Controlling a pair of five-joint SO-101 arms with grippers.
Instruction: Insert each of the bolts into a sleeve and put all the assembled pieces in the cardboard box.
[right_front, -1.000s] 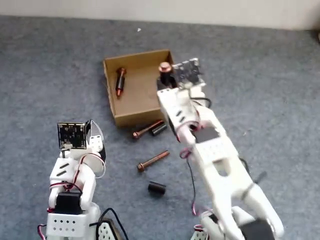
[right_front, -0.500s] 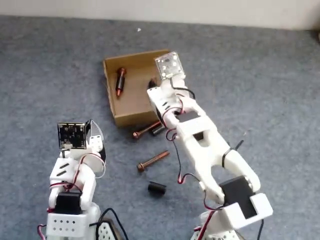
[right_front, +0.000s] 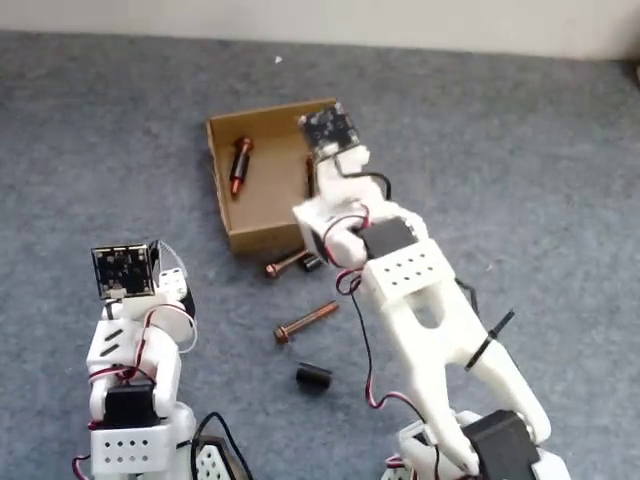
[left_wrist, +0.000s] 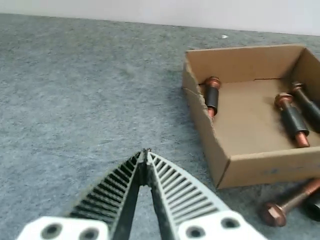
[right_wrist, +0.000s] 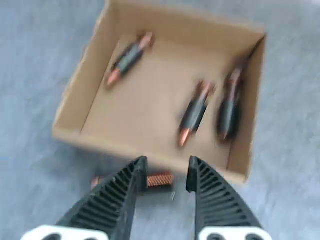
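Bolts in sleeves, three assembled: first piece (right_wrist: 129, 57) lies near the left wall of the cardboard box (right_wrist: 150, 105); second piece (right_wrist: 195, 112) and third piece (right_wrist: 229, 107) lie side by side at its right wall. Box position: mid-width on the bench (right_front: 520, 150), toward the far edge. Unassembled stock: loose bolt (right_front: 285, 264) just outside the box's near wall, black sleeve (right_front: 314, 262) at its threaded end, contact not discernible; second bolt (right_front: 307, 322) nearer the near edge; second sleeve (right_front: 313, 377) apart from it, closer still to that edge. Right hand (right_wrist: 166, 162): fingers spread, empty, above the box's near wall. Left hand (left_wrist: 145, 152): fingers pressed together, empty, over bare bench toward the near left corner.
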